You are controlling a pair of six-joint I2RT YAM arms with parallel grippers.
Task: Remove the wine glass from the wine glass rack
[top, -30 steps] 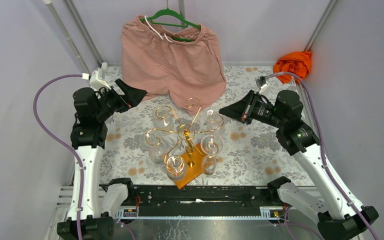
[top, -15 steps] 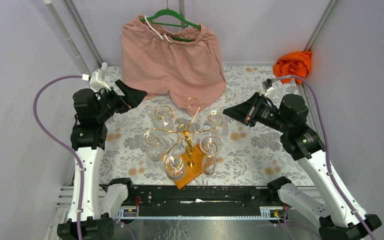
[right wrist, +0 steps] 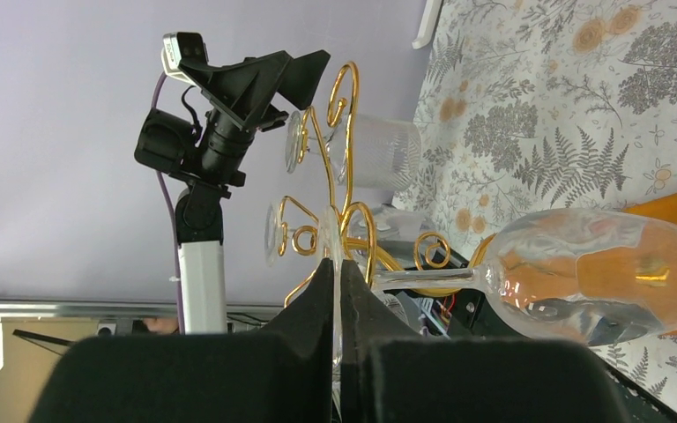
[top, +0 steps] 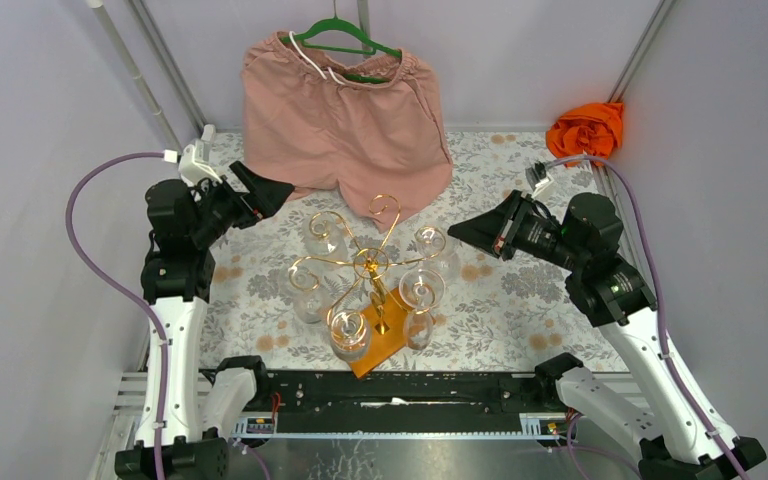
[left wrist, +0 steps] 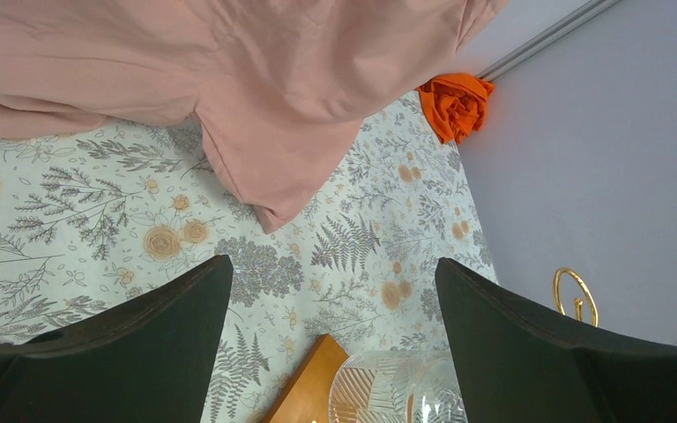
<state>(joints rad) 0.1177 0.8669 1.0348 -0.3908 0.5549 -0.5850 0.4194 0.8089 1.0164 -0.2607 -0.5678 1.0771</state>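
Observation:
The gold wine glass rack [top: 372, 262] stands mid-table on its orange-brown wooden base [top: 388, 342], with several glasses hanging bowl-down from its scroll arms. My right gripper [top: 452, 228] is at the rack's right side, shut on the thin foot of one wine glass [top: 430, 242]. In the right wrist view the clear foot runs edge-on between the closed fingers of the right gripper [right wrist: 336, 264]. The glass's stem and bowl [right wrist: 582, 273] lie beside the gold scrolls [right wrist: 345, 176]. My left gripper [top: 265, 180] hangs open at the far left of the rack, holding nothing. In its own view the left gripper [left wrist: 333, 261] is above a cut-glass bowl [left wrist: 397, 388].
Pink shorts [top: 345, 115] hang on a green hanger [top: 345, 38] at the back, their hem just behind the rack. An orange cloth [top: 585, 128] lies in the far right corner. Other glasses [top: 350, 328] [top: 308, 285] crowd the rack's near and left sides.
My right gripper has drawn slightly right and nearer, away from the rack's centre, with the glass foot shifting along with it. The left arm has not moved.

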